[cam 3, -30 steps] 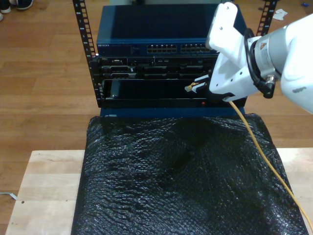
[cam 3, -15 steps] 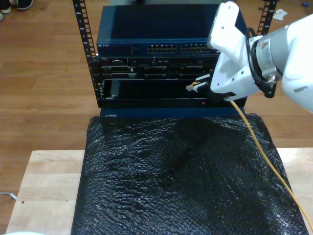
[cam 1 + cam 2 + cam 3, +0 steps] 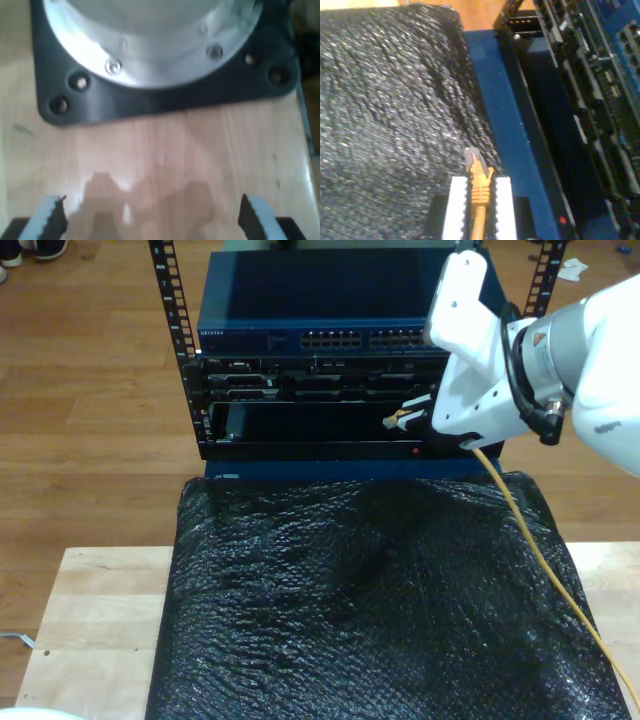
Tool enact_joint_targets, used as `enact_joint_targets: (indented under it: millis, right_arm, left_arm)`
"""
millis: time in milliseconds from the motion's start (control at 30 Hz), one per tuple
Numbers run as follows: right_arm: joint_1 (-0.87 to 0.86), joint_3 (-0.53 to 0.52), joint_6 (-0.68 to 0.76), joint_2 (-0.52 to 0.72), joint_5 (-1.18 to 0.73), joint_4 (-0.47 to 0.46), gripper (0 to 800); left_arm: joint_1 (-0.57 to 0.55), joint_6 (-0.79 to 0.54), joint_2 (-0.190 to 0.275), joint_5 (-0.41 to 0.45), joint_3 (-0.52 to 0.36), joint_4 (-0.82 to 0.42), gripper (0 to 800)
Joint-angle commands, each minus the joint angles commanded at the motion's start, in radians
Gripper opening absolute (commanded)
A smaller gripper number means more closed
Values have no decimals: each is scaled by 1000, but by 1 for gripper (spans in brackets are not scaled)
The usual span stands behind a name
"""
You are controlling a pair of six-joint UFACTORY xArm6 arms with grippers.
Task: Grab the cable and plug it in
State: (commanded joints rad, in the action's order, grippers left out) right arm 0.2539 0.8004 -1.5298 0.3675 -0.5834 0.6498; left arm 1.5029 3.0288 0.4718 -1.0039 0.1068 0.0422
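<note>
The second gripper (image 3: 480,187) is clamped on the cable (image 3: 540,550) just behind its plug (image 3: 472,159), white pads (image 3: 456,205) pressed against the ribbed orange boot on both sides. In the exterior view the second gripper (image 3: 415,412) hangs at the exterior view's right, in front of the equipment rack (image 3: 320,390), the plug (image 3: 396,421) pointing toward the rack's dark lower bay and not touching it. From the jaws the yellow-orange cable runs down across the black bubble-wrap sheet (image 3: 370,610) to the exterior view's lower right corner. The sheet covers most of a light wooden table (image 3: 100,610). Above the plug sits a blue switch (image 3: 320,330) with rows of ports. A small red light (image 3: 562,220) glows on the rack's lower front edge. The first gripper (image 3: 150,220) has its fingers spread wide apart with nothing between them, hovering over bare wood near a black mounting plate (image 3: 165,95) under a round metal arm base (image 3: 150,35).
</note>
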Motion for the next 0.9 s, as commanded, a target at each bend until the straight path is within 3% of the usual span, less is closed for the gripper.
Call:
enact_joint_targets:
  millis: [233, 467, 900]
  right_arm:
    - [32, -37, 6, -12, 75, -129, 0]
    - [80, -98, 6, -20, 293, -267, 0]
    - [192, -100, 3, -180, 624, -400, 1]
  left_arm:
    - [0, 0, 2, -2, 0, 0, 800]
    - [0, 0, 0, -2, 0, 0, 800]
    - [0, 0, 0, -2, 0, 0, 800]
